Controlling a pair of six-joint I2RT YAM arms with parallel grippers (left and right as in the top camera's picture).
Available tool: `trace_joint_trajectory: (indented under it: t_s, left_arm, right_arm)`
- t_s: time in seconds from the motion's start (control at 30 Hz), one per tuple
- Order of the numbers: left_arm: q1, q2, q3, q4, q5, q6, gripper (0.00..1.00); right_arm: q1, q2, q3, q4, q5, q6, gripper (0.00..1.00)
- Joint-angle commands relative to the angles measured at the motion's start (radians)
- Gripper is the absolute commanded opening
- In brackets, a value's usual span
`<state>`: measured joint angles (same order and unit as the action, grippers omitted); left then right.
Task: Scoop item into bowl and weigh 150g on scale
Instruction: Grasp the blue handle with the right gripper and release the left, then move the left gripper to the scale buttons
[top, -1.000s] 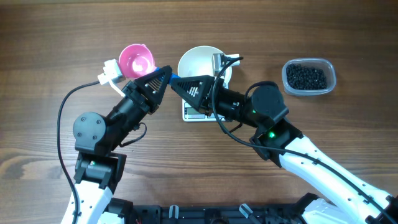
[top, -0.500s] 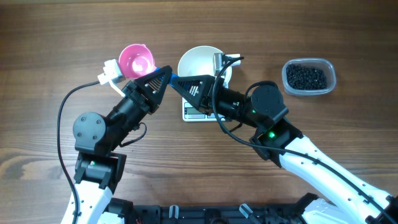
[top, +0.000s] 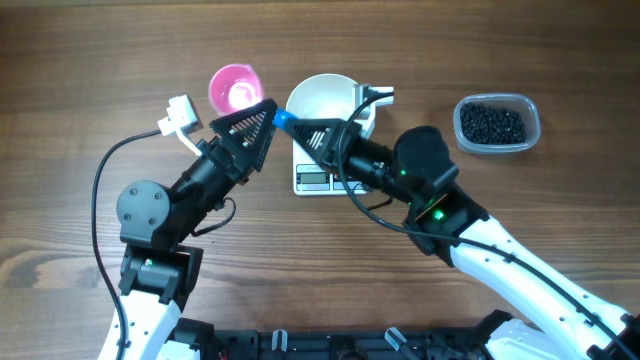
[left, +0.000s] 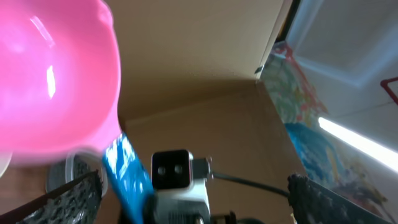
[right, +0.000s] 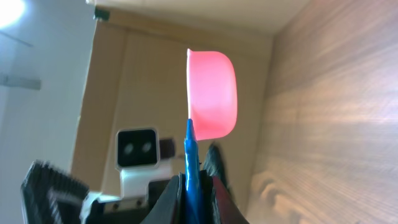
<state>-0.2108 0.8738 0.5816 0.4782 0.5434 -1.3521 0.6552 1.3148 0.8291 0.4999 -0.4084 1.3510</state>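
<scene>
Pink scoop cup (top: 236, 88) now sits lower and closer to white bowl (top: 322, 100) than second ago. Jaws of left gripper (top: 262, 118), closed before, now spread wide, not gripping blue handle (top: 284, 122). Jaws of right gripper (top: 296, 127) clamped on handle. Bowl on scale (top: 322, 178). Black beads (top: 491, 123) in clear tub (top: 531, 108), far right.

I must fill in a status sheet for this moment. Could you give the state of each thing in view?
Scoop: empty, held by its blue handle.
Right end effector: shut on the scoop handle.
Left end effector: open, fingers wide apart.
Bowl: empty, on the scale.
Scale: carries the bowl.
Tub: uncovered, holds black beads.
</scene>
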Motion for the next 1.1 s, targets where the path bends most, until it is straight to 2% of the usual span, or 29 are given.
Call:
trace_joint_trajectory:
  t_s: [0.0, 0.07, 0.17, 0.23, 0.3, 0.33, 0.43, 0.57, 0.63, 0.77, 0.83, 0.93, 1.0, 1.07]
  left_arm:
    - [-0.005, 0.002, 0.008, -0.031, 0.069, 0.013, 0.99]
    - [-0.005, 0.002, 0.008, -0.103, 0.069, 0.050, 1.00]
    - [-0.005, 0.002, 0.008, -0.222, 0.077, 0.207, 1.00]
    - [-0.005, 0.002, 0.008, -0.291, 0.076, 0.252, 1.00]
    - [-0.005, 0.002, 0.008, -0.315, 0.076, 0.292, 1.00]
    - [-0.005, 0.002, 0.008, -0.330, 0.077, 0.317, 1.00]
    - [-0.005, 0.002, 0.008, -0.341, 0.076, 0.329, 0.99]
    - [-0.005, 0.002, 0.008, -0.363, 0.042, 0.381, 1.00]
    - [-0.005, 0.003, 0.008, -0.388, 0.020, 0.380, 1.00]
    - [-0.005, 0.003, 0.008, -0.391, 0.021, 0.380, 1.00]
    - [-0.005, 0.002, 0.008, -0.375, 0.032, 0.460, 1.00]
    - [-0.005, 0.012, 0.022, -0.372, 0.030, 0.546, 1.00]
    - [-0.004, 0.038, 0.118, -0.495, -0.021, 0.612, 1.00]
    - [-0.004, 0.100, 0.320, -0.760, -0.123, 0.741, 0.99]
  right_arm:
    - [-0.077, 0.000, 0.016, -0.021, 0.027, -0.119, 0.05]
    - [-0.155, -0.014, 0.027, -0.098, -0.019, -0.174, 0.05]
    - [-0.266, -0.063, 0.057, -0.245, -0.101, -0.253, 0.05]
    - [-0.313, -0.106, 0.102, -0.432, -0.122, -0.344, 0.05]
    - [-0.328, -0.142, 0.158, -0.606, -0.079, -0.433, 0.05]
    - [-0.329, -0.166, 0.232, -0.785, -0.005, -0.517, 0.05]
    - [-0.329, -0.176, 0.398, -1.096, 0.123, -0.645, 0.04]
    - [-0.330, -0.175, 0.570, -1.320, 0.191, -0.776, 0.04]
    - [-0.329, -0.176, 0.605, -1.384, 0.258, -0.784, 0.04]
    - [-0.329, -0.177, 0.606, -1.434, 0.267, -0.772, 0.04]
    - [-0.329, -0.177, 0.606, -1.467, 0.266, -0.780, 0.04]
    - [-0.329, -0.180, 0.606, -1.439, 0.256, -0.919, 0.04]
    - [-0.329, -0.180, 0.606, -1.386, 0.296, -0.932, 0.04]
    - [-0.329, -0.180, 0.606, -1.353, 0.348, -0.933, 0.04]
